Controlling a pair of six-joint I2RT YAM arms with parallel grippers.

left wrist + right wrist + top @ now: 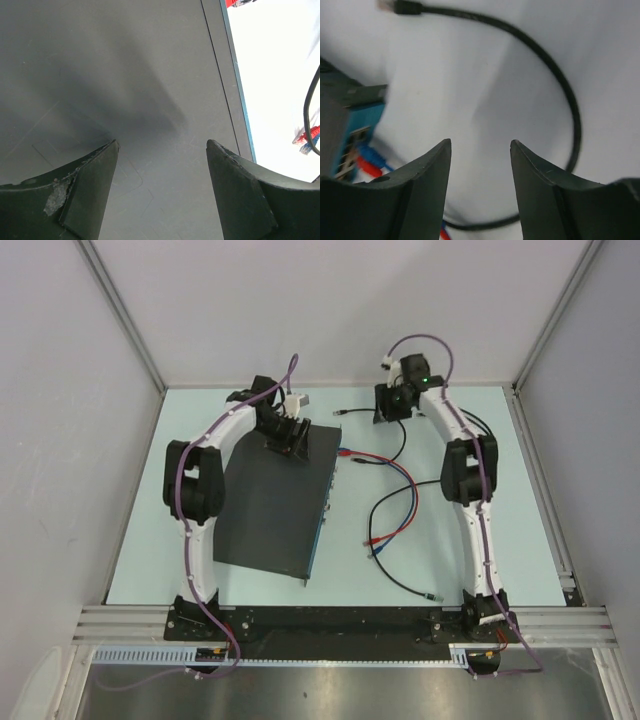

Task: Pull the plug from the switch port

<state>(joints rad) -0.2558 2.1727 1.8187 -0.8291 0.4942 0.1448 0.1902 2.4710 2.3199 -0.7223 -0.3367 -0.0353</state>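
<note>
The switch [270, 505] is a flat black box at the table's left middle, with its blue-grey socket face [325, 508] turned right. My left gripper [290, 438] hovers open over the far part of its black top [125, 75], with nothing between the fingers [95, 170]. My right gripper [481, 145] is open and empty above the white table at the back [390, 405]. In the right wrist view a blue plug [370, 156] and a red plug [366, 167] stick out of the socket face [350, 145]. A black plug [402, 6] lies loose on the table.
The loose black cable [400, 440] curves across the back of the table. Red and blue cables [405, 510] run from the switch to loose ends [304, 139] right of it. Another black cable end [432, 595] lies near the right arm's base. Grey walls enclose the table.
</note>
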